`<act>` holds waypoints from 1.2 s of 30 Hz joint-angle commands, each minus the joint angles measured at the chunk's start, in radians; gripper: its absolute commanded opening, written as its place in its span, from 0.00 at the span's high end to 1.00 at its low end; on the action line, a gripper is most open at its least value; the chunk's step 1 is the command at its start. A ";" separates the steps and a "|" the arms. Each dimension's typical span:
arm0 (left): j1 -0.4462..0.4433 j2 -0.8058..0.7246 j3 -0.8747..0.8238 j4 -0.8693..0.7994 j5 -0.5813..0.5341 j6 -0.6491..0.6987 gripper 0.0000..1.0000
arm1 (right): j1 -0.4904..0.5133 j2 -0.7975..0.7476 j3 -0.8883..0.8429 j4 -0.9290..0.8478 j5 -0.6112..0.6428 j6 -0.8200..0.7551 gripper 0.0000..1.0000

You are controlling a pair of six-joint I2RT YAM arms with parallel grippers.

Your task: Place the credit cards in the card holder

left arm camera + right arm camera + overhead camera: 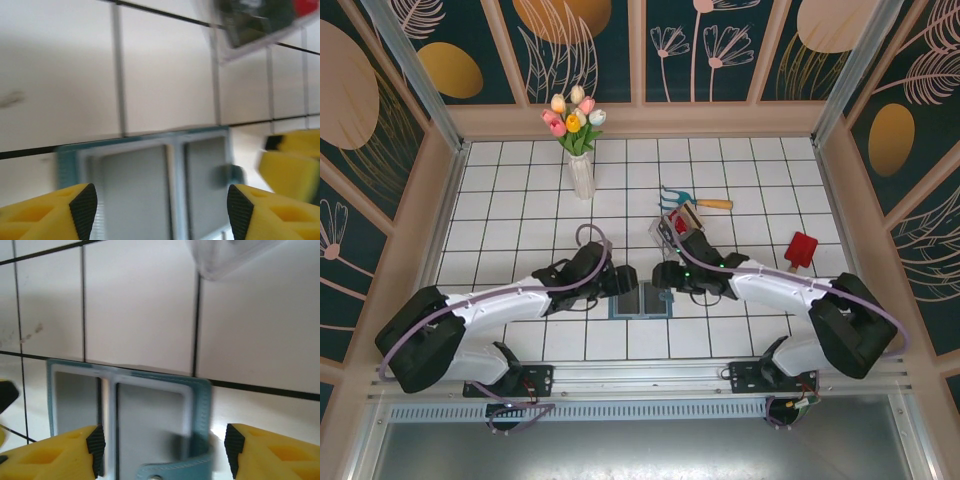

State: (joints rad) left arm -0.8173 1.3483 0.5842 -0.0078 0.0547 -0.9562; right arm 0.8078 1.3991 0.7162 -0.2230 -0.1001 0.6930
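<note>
Hovering over the opened card holder, left gripper and right gripper fingers apart, empty; leaving credit cards in the far tray, unpocketed.

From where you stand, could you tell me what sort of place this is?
Probably a staged robot test booth, not a home: a white tiled table, flower-painted wall panels, and a metal rail along the near edge.

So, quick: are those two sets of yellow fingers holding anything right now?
Left gripper: open, holding nothing.
Right gripper: open, holding nothing.
</note>
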 commanded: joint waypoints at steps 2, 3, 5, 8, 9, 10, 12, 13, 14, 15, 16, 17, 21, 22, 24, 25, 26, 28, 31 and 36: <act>0.035 0.012 -0.048 0.027 0.058 -0.027 0.23 | 0.087 0.097 0.100 -0.176 0.190 0.014 0.30; 0.041 0.019 -0.051 0.033 0.065 -0.030 0.23 | 0.109 0.117 0.118 -0.203 0.229 0.028 0.30; 0.049 0.033 -0.063 0.060 0.093 -0.035 0.22 | 0.136 0.144 0.133 -0.237 0.259 0.051 0.31; 0.052 0.055 -0.071 0.098 0.138 -0.040 0.22 | 0.157 0.152 0.131 -0.256 0.286 0.074 0.32; 0.052 0.063 -0.069 0.102 0.146 -0.039 0.23 | 0.160 0.151 0.129 -0.261 0.291 0.078 0.33; 0.052 0.069 -0.069 0.107 0.153 -0.038 0.23 | 0.161 0.149 0.125 -0.262 0.292 0.079 0.34; 0.053 0.078 -0.068 0.115 0.162 -0.036 0.23 | 0.162 0.139 0.116 -0.264 0.295 0.082 0.39; 0.052 0.085 -0.067 0.117 0.169 -0.035 0.24 | 0.161 0.131 0.112 -0.259 0.294 0.080 0.43; 0.052 0.093 -0.064 0.122 0.178 -0.033 0.25 | 0.159 0.123 0.107 -0.256 0.292 0.081 0.46; 0.053 0.100 -0.062 0.131 0.191 -0.036 0.26 | 0.161 0.116 0.105 -0.255 0.292 0.083 0.51; 0.052 0.107 -0.063 0.142 0.202 -0.035 0.26 | 0.161 0.110 0.103 -0.253 0.290 0.083 0.55; 0.053 0.111 -0.064 0.153 0.214 -0.035 0.27 | 0.160 0.107 0.101 -0.250 0.287 0.081 0.59; 0.052 0.120 -0.062 0.174 0.239 -0.040 0.38 | 0.161 0.106 0.095 -0.239 0.276 0.081 0.71; 0.052 0.118 -0.063 0.178 0.241 -0.040 0.42 | 0.160 0.106 0.091 -0.233 0.271 0.079 0.74; 0.052 0.112 -0.067 0.194 0.249 -0.048 0.47 | 0.161 0.104 0.081 -0.219 0.261 0.081 0.79; 0.052 0.108 -0.070 0.201 0.252 -0.053 0.51 | 0.159 0.104 0.075 -0.206 0.252 0.079 0.83; 0.052 0.107 -0.073 0.210 0.257 -0.058 0.53 | 0.159 0.103 0.069 -0.195 0.243 0.079 0.84; 0.052 0.101 -0.078 0.233 0.274 -0.065 0.59 | 0.157 0.106 0.059 -0.176 0.230 0.081 0.88; 0.052 0.089 -0.080 0.250 0.288 -0.079 0.63 | 0.155 0.109 0.043 -0.152 0.215 0.089 0.90; 0.052 0.058 -0.094 0.304 0.312 -0.104 0.68 | 0.148 0.099 0.022 -0.121 0.202 0.095 0.91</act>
State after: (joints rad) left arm -0.7601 1.4342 0.5011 0.2199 0.3214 -1.0374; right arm 0.9611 1.5211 0.7643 -0.3775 0.1295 0.7681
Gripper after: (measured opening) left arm 0.320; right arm 0.098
